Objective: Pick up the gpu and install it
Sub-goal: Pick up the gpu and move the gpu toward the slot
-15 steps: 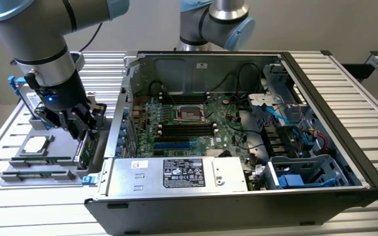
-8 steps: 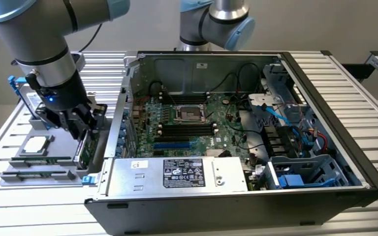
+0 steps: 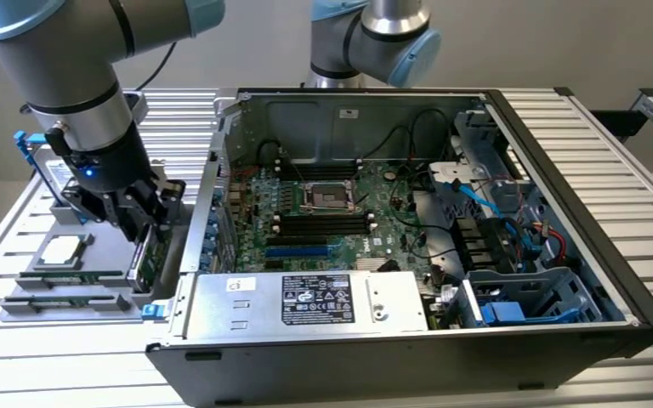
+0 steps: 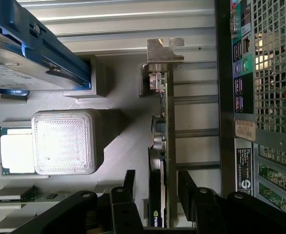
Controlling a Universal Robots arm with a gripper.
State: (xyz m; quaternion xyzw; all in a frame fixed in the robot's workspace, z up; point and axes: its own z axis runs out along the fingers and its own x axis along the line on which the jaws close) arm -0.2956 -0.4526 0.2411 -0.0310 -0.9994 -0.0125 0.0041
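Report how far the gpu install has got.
Done: the gripper hangs right over the gpu, which stands on edge in the grey tray beside the computer case.
In hand: its fingers are open and straddle the card, with a gap on each side, so there is no grip yet.
Left: the card is not gripped, not lifted and not in the case.

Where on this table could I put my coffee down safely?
Bare ribbed metal table lies to the exterior view's right of the open black computer case, and on the near side of the grey parts tray. The tray is crowded: the hand straddles the green graphics card there.
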